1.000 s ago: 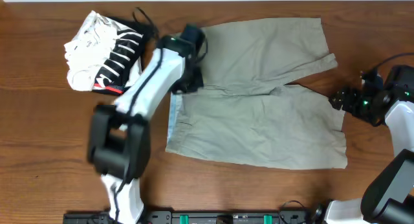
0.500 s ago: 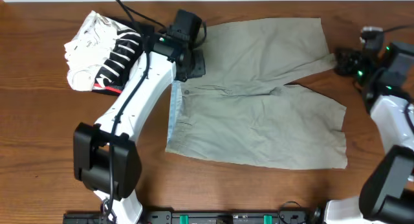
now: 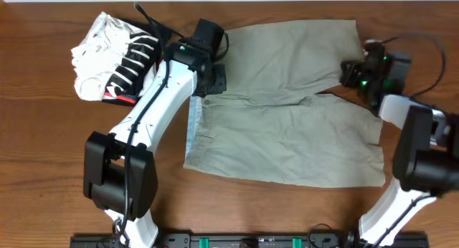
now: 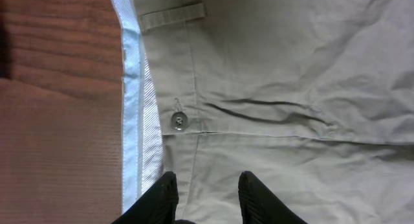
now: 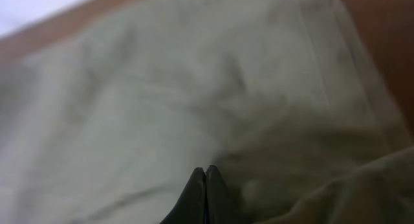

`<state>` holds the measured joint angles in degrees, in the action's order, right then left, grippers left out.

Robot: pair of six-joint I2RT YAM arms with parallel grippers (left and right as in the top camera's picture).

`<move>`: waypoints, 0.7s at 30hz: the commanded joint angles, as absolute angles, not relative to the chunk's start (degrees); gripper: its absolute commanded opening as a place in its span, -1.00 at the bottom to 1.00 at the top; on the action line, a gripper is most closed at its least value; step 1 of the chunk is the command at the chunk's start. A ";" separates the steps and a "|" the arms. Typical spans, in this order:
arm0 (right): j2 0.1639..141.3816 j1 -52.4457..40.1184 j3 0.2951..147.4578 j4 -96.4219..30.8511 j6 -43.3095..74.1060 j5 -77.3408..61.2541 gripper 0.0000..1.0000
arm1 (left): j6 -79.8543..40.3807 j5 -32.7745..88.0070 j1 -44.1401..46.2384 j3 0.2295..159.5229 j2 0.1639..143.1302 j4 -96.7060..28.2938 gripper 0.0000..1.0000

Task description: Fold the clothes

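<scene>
The step in hand looks like taking the far half of the shorts (image 3: 287,119) at both ends so that leg can be laid over leg toward the near side. The left gripper (image 4: 207,185) hangs over the fly just right of the waistband (image 4: 132,88), its fingers a narrow gap apart with nothing between them. To do this well it should bite into the top layer only, close to the button (image 4: 178,121), where the stitched band gives a firm hold. The right gripper (image 5: 206,175) is at the right end of the far leg, fingers pressed tight together. Whether any cloth is caught there cannot be told, so the grip is worth checking before a lift. Both ends should rise and travel together, low over the table (image 3: 43,148), so the crease runs straight along the crotch seam and the near leg is not dragged. The shorts lie flat in the middle of the table, waistband to the left and legs to the right. The far leg is splayed a little away from the near one. They are grey-green with soft wrinkles, a pale blue inner band and a belt loop (image 4: 173,15). A striped garment (image 3: 115,58) sits apart at far left.
</scene>
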<state>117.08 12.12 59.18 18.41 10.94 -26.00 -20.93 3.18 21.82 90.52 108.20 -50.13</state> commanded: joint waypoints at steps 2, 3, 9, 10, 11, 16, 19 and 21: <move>120.29 12.40 59.16 18.98 11.51 -20.53 -0.97 | -19.94 1.34 21.61 89.95 108.62 -50.19 -0.32; 120.90 12.53 59.16 19.03 11.51 -20.29 -0.97 | -19.97 0.89 21.61 89.93 108.62 -50.19 -0.32; 121.49 13.69 59.16 15.86 11.53 -17.87 -0.98 | -19.94 0.12 21.61 89.93 108.64 -50.22 -0.32; 121.45 14.20 59.16 14.72 11.53 -16.12 -0.97 | -19.94 0.14 21.61 89.93 108.62 -50.26 -0.32; 121.38 14.68 59.16 13.69 11.53 -14.74 -0.98 | -19.94 0.14 21.61 89.93 108.64 -50.35 -0.32; 121.38 18.70 59.16 5.93 10.39 -10.50 -0.97 | -19.92 0.12 21.61 89.69 108.64 -50.65 -0.32; 121.38 20.93 59.16 3.29 9.54 -10.68 -0.97 | -19.94 0.14 21.61 89.67 108.64 -50.59 -0.32; 121.38 21.67 59.16 3.55 7.94 -12.69 -0.98 | -19.94 0.14 21.61 89.67 108.64 -50.46 -0.32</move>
<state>117.93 19.79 61.73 6.24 10.35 -19.25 -20.73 1.06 21.80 90.39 108.22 -50.48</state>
